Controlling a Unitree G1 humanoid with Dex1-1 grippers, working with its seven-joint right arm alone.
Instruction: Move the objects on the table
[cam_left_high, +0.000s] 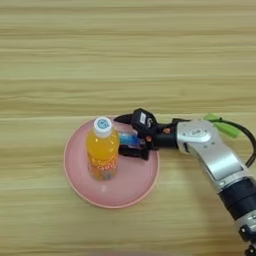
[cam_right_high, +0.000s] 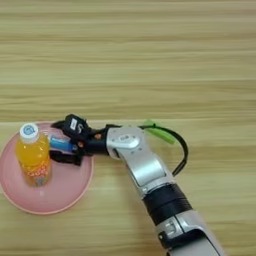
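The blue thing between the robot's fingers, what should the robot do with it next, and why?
Probably leave it there and move the open gripper away. The right gripper has let go of the blue tube between its two black fingers, over the pink plate and just beside the orange-drink bottle. It already looks placed over the plate, so a gentle retreat would avoid bumping the bottle.

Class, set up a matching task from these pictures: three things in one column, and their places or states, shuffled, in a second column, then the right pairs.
Things:
1. orange-drink bottle
2. blue tube
3. pink plate

States:
A. lies flat on the wooden table
B. stands upright on the plate
C. sits between the fingers of the right gripper

Pairs: 1-B, 2-C, 3-A
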